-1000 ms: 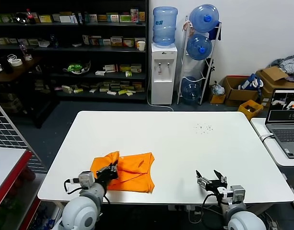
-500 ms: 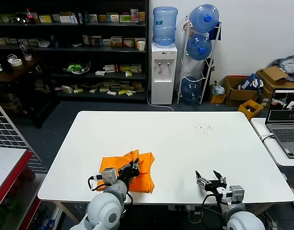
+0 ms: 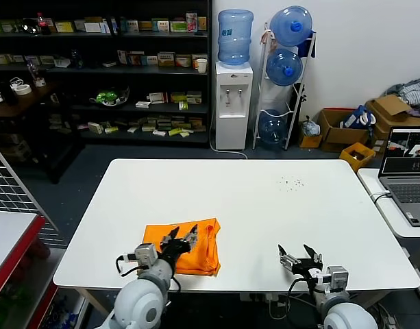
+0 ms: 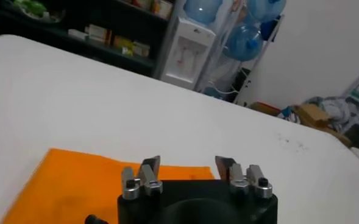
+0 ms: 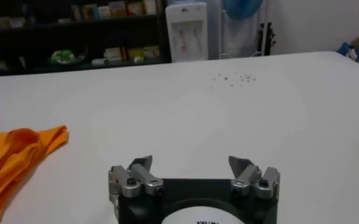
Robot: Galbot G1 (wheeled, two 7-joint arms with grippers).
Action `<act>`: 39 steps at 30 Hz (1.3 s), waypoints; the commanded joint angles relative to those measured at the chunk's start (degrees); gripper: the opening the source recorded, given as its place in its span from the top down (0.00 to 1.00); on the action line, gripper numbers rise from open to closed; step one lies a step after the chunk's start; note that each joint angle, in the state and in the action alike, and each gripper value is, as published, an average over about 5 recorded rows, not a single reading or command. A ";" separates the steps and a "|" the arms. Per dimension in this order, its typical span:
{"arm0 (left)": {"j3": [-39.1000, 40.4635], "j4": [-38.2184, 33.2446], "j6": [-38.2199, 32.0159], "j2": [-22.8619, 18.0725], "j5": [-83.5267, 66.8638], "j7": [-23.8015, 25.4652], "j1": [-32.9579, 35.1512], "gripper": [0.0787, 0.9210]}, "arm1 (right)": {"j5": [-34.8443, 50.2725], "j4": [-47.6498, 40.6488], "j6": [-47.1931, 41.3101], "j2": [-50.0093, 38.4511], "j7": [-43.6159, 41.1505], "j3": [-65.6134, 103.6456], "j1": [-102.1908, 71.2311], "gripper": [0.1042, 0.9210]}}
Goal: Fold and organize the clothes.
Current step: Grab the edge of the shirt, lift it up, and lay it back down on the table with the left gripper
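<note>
**Folded orange T-shirt at the near edge of the worktop, both grippers empty**

The orange T-shirt (image 3: 188, 245) lies folded into a compact, roughly rectangular stack on the white worktop (image 3: 264, 205), close to the worktop's near edge and toward its left half; its layered folded edges face the right gripper, as the right wrist view shows (image 5: 14, 158); in the left wrist view the shirt's flat top surface (image 4: 75, 182) spreads beneath and beyond the fingertips. The left gripper (image 3: 181, 237) (image 4: 188, 163) sits over the near portion of the shirt, jaws spread apart and holding nothing; whether the fingertips touch the cloth cannot be told. The right gripper (image 3: 296, 252) (image 5: 191, 163) rests low at the worktop's near edge, well apart from the shirt on its right, jaws likewise spread wide and empty. A scatter of small dark specks (image 3: 290, 182) (image 5: 231, 78) marks the worktop far from the shirt, toward the far right; a laptop (image 3: 407, 171) stands open on a separate surface just beyond the worktop's right edge; a water dispenser (image 3: 234, 82) stands behind the worktop's far edge.
</note>
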 commanded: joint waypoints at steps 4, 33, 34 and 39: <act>-15.05 9.97 -10.83 17.14 3.85 19.39 11.78 0.15 | -0.18 -0.32 -0.04 0.53 -0.02 -0.87 0.54 0.12; -9.19 15.02 -10.13 8.30 5.39 19.02 5.69 0.50 | -0.15 0.06 -0.25 0.16 0.06 -0.46 -0.17 0.12; -9.18 14.95 -9.89 8.21 4.85 18.87 5.67 0.53 | -0.14 0.06 -0.25 0.14 0.06 -0.44 -0.19 0.12; -8.95 14.15 -9.38 7.72 3.64 18.29 5.48 0.71 | -0.15 -0.03 -0.23 0.23 0.05 -0.44 -0.16 0.12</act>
